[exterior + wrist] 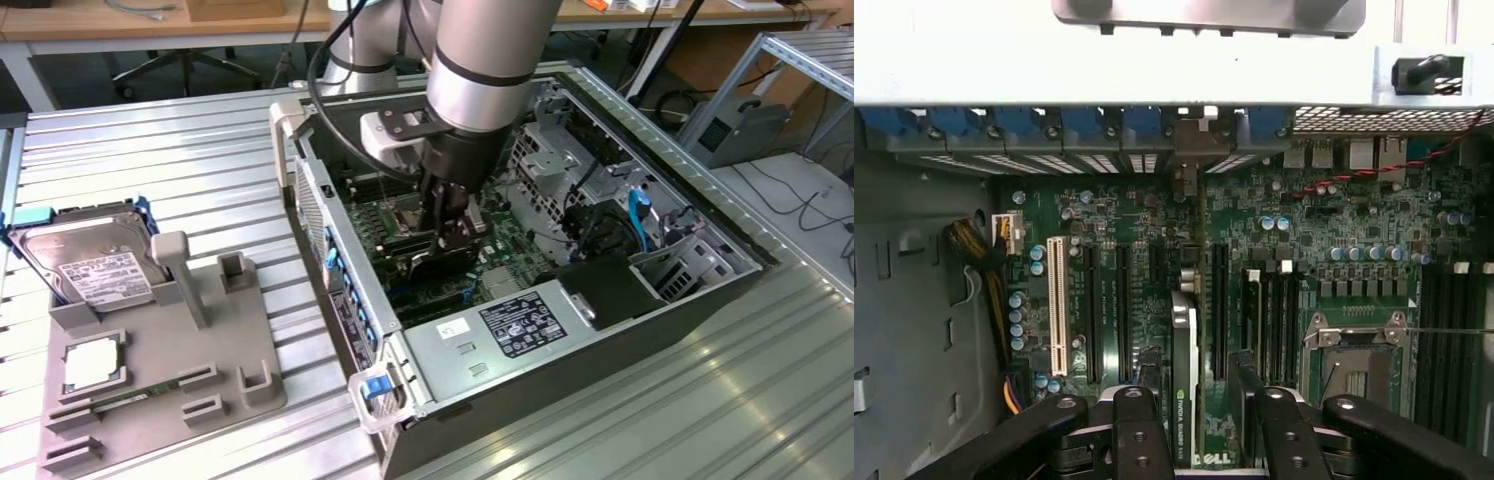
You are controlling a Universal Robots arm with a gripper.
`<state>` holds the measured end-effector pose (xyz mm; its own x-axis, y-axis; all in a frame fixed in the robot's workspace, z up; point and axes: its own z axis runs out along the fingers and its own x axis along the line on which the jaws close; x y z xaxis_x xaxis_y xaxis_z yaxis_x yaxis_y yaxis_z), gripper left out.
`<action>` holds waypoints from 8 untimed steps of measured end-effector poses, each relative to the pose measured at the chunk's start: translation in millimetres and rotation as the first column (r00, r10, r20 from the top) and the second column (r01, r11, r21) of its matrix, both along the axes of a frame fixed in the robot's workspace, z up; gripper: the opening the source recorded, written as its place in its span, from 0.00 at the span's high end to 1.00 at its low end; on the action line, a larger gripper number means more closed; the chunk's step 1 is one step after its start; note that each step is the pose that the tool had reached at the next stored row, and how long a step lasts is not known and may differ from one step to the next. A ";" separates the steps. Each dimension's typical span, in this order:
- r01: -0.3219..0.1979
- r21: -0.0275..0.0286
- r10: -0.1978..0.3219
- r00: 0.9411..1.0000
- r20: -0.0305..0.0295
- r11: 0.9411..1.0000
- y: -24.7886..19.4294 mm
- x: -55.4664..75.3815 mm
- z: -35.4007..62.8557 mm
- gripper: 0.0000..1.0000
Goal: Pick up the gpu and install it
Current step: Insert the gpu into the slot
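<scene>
Workshop room around a ribbed metal counter [147, 150].
Beyond the counter's far edge runs a long wooden desk [80, 25] that carries a cardboard box [240, 8] and a grey cord [140, 8]. Under that desk, on the dark floor [67, 75], stands the star-shaped base of an office chair [187, 65]. Off the counter toward the exterior view's right rises a frame [807, 60] of aluminium profile, with a grey box [741, 125] at its foot and loose cables [801, 190] trailing just beside it. Light lies in pale, bright streaks along the counter's near ribs, below that frame.
</scene>
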<state>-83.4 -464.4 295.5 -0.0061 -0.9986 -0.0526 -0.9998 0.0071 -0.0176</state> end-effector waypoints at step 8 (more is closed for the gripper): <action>0.000 0.000 0.000 1.000 0.000 1.000 0.0 0.0 -11.0 0.60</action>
<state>-83.4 -464.4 284.5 -0.0062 -0.9986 -0.0525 -0.9998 0.0071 -0.0175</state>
